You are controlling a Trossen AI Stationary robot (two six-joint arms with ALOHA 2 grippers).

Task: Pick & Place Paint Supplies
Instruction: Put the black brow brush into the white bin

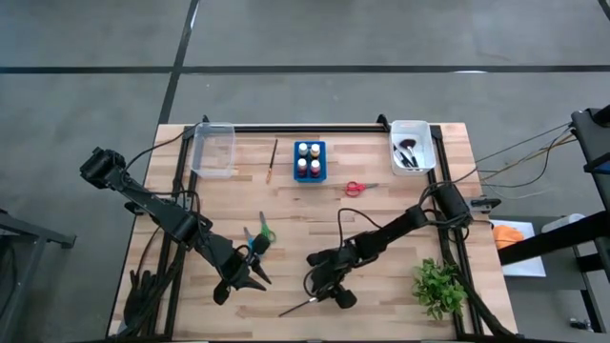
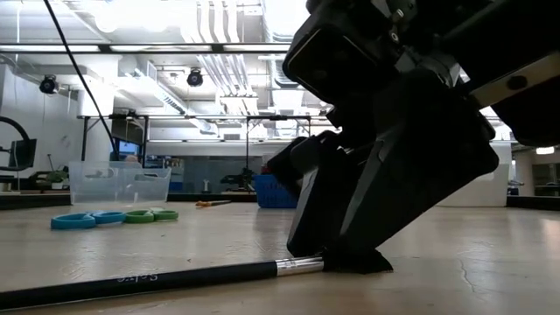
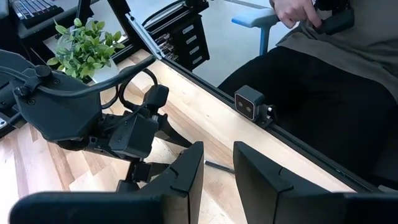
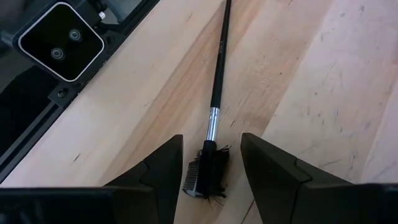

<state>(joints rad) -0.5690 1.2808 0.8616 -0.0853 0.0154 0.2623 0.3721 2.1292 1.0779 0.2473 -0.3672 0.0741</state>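
Note:
A thin black-handled brush lies flat on the table near its front edge, handle pointing away from my right gripper. That gripper slants down and is open, one finger on each side of the brush's bristle head, fingertips low at the tabletop. My left gripper hangs above the table to the left, open by a narrow gap, nothing between its fingers. Green and blue scissors lie flat just beyond it. My right gripper comes at the brush's bristle head slanting down, in line with the handle. The head lies on the table between the fingers. One finger stands right against the head; whether it touches, I cannot tell.
At the far edge stand a clear bin, a wooden brush, a blue holder with bottles, and a bin holding brushes. Red scissors lie mid-table. A plant stands front right. A person sits past the front rail.

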